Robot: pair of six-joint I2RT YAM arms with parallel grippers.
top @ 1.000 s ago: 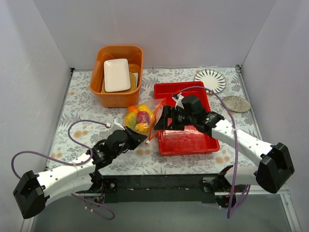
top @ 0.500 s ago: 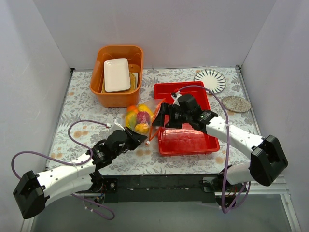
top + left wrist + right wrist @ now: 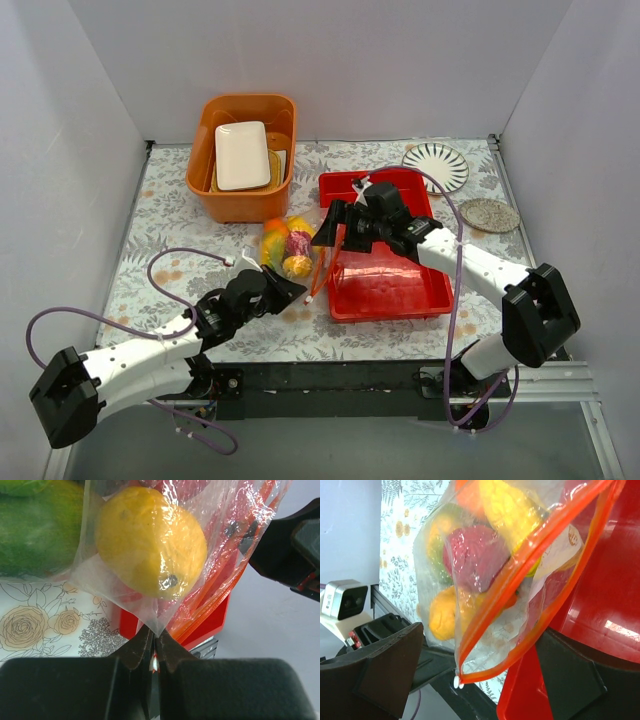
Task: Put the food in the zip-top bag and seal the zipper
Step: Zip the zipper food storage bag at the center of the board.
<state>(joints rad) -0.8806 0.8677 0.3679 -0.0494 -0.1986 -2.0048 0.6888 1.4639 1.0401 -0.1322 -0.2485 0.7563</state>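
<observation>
Behind crinkled zip-top bag (image 3: 312, 232), food (image 3: 297, 266) blurs; left pincer (image 3: 152, 645) pinches its corner, right pincer (image 3: 480, 650) gapes.

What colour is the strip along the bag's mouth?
Orange-red. The zipper shows best in the right wrist view.

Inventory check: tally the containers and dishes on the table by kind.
Orange plastic tub: 1
Red plastic tray: 1
Clear zip-top bag: 1
Plates: 3 (white rectangular plate, striped round plate, speckled round plate)
Total: 6
Item beneath white plate: unidentifiable, uncounted.
</observation>
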